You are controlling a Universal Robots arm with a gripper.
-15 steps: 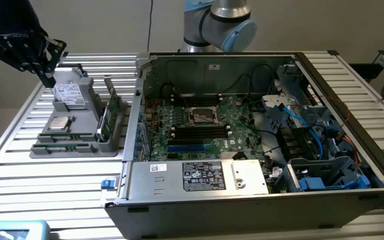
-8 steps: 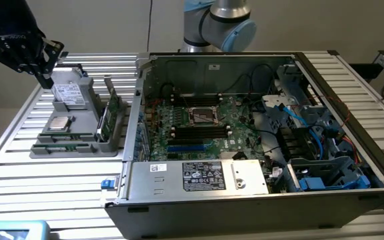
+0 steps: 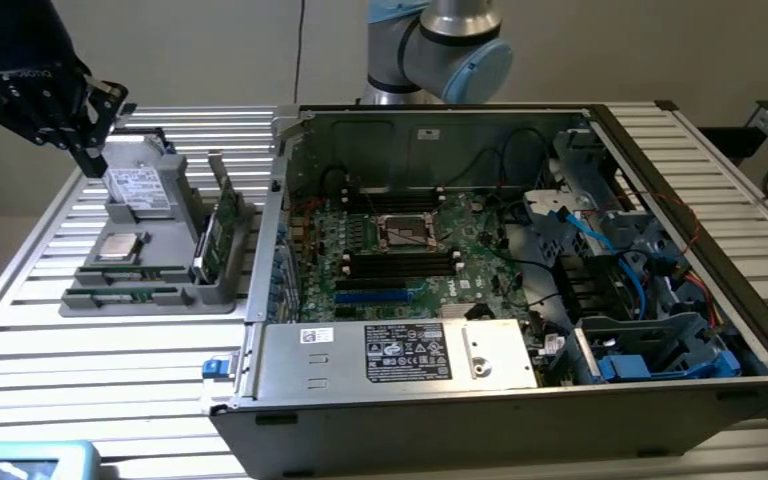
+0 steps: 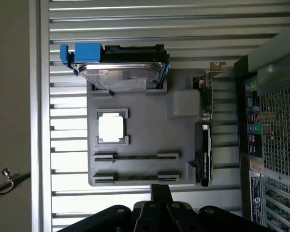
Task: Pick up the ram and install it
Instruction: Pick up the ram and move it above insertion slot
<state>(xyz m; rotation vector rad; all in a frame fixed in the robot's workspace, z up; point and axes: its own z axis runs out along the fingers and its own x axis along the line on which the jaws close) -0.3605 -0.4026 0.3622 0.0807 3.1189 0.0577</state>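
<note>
Ram (image 4: 135, 156): stood on edge in a slot of the gray tray (image 4: 145, 137), on the surface beside the open computer case (image 3: 491, 430). Gripper (image 3: 89, 155): shut, empty, hovered above the tray. Step: approach for pickup. A grasp would likely need the jaws parted and aligned along the stick.

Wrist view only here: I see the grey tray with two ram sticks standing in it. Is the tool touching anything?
Observer: No. The exterior view shows the tool, shut and empty, hanging above the grey tray.
Operator: Is the computer case beside it open?
Observer: Yes. The case stands on the exterior view's right of the tray, open on top, with the green motherboard exposed.
</note>
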